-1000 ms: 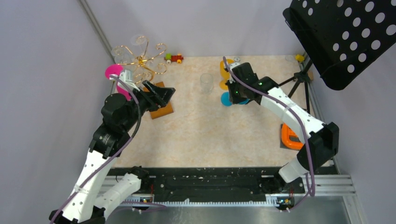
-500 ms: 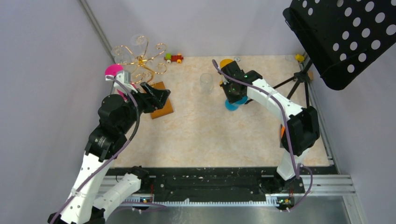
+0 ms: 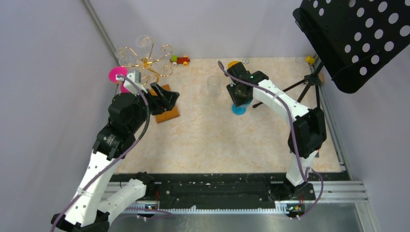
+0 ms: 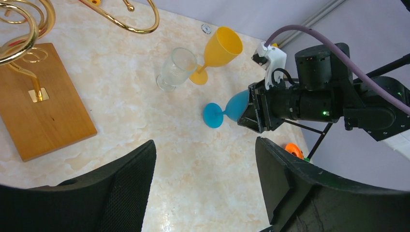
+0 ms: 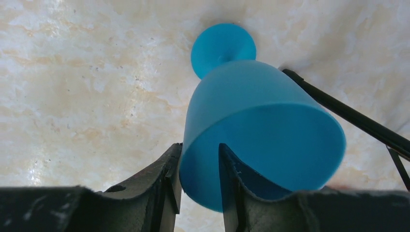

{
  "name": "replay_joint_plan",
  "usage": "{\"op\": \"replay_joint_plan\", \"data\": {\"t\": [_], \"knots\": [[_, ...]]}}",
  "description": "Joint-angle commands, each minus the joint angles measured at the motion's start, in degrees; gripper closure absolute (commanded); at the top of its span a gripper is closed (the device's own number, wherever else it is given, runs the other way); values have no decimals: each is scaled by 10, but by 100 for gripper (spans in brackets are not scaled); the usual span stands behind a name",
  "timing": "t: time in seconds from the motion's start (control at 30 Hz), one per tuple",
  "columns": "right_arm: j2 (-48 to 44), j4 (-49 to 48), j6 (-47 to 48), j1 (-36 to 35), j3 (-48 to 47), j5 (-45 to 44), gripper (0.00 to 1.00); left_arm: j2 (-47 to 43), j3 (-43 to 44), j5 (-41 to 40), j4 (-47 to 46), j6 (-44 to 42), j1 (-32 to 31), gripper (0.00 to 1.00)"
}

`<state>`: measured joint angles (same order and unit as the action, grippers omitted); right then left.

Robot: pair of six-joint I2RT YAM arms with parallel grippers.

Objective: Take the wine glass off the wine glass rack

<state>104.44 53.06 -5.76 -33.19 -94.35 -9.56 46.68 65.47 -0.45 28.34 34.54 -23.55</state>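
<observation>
The gold wire wine glass rack (image 3: 145, 62) stands on its brown wooden base (image 3: 167, 113) at the far left; the base also shows in the left wrist view (image 4: 43, 104). Clear glasses (image 3: 143, 41) and a pink glass (image 3: 117, 75) hang at the rack. My left gripper (image 3: 167, 99) is open and empty beside the base (image 4: 205, 150). My right gripper (image 3: 240, 94) is opening at the rim of a blue wine glass (image 5: 256, 125), one finger inside and one outside (image 5: 199, 159). The glass is tilted, its foot (image 4: 212, 115) down at the table.
A clear glass (image 3: 213, 85) and a yellow wine glass (image 4: 222, 46) stand at the far middle. A black music stand (image 3: 358, 38) overhangs the right, and one tripod leg (image 5: 348, 116) runs beside the blue glass. A toy train (image 3: 180, 60) sits behind the rack.
My right arm has come down a little and its gripper has turned slightly with the blue glass in it. My left gripper has shifted slightly by the rack base.
</observation>
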Motion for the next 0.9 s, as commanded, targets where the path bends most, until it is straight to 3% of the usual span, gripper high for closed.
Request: {"op": "replay_joint_plan", "data": {"t": [0.0, 0.27, 0.5, 0.87], "knots": [[-13, 3, -7, 2, -50, -21, 64, -3, 25, 11, -17, -1, 2, 21], [-78, -47, -24, 2, -49, -3, 59, 11, 66, -43, -17, -12, 2, 21], [-230, -184, -55, 2, 77, -5, 58, 22, 81, -81, -89, -31, 2, 20], [-385, -250, -87, 2, 204, 28, 59, 106, 179, -214, -115, -66, 3, 19]]}}
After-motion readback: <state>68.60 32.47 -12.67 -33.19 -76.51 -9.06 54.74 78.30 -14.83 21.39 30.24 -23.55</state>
